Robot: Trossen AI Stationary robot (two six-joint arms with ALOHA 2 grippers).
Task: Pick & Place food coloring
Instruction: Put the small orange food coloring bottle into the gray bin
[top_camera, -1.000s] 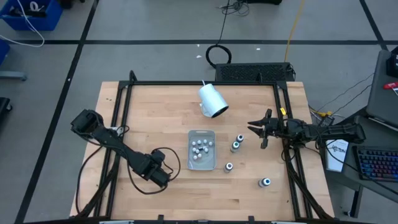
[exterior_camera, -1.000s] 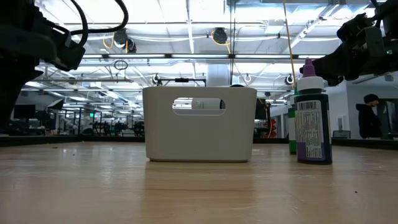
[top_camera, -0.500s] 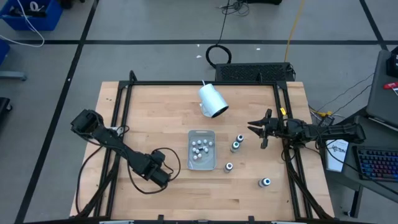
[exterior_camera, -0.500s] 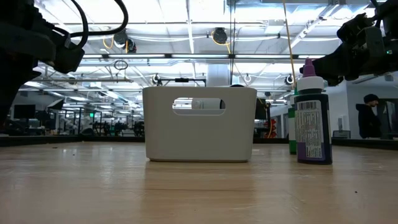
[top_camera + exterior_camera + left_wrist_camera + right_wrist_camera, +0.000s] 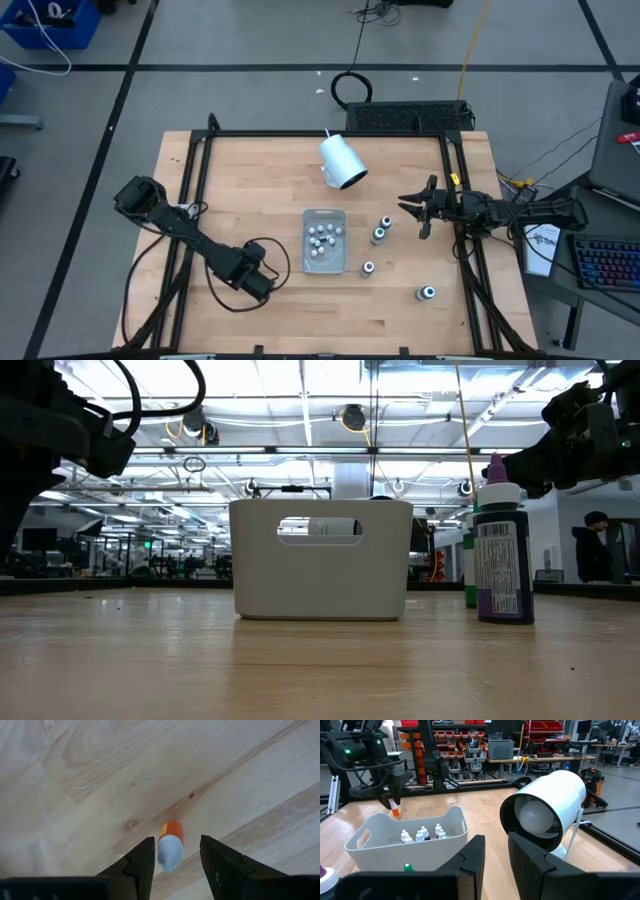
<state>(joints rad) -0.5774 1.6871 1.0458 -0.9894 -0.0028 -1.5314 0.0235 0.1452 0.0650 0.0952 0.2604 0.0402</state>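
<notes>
My left gripper [image 5: 258, 284] points straight down over the near left part of the table, part open around a tiny food coloring bottle [image 5: 171, 832] with an orange body and a whitish cap. The right wrist view shows that bottle [image 5: 395, 811] sticking out below the gripper, beyond the tray. Several whitish bottles [image 5: 322, 238] stand upright in the clear tray [image 5: 309, 215] at mid-table. Several dark bottles with pale caps [image 5: 385, 222] [image 5: 368, 267] [image 5: 427, 293] stand on the wood to the tray's right. My right gripper [image 5: 420, 208] waits part open and level at the table's right edge. My left gripper has the orange bottle between its two fingers at the cap end [image 5: 169, 856], coming from above and pointing down. The bottle is upright, its orange body [image 5: 395, 812] below the fingers. Whether its lower end rests on the table does not show.
A large white cylinder [image 5: 342, 162] on a stand lies on its side behind the tray. A black frame [image 5: 200, 160] borders the table's left, far and right sides. In the low view a dark bottle [image 5: 503, 550] stands right of the tray [image 5: 320, 560]. Bare wood surrounds my left gripper.
</notes>
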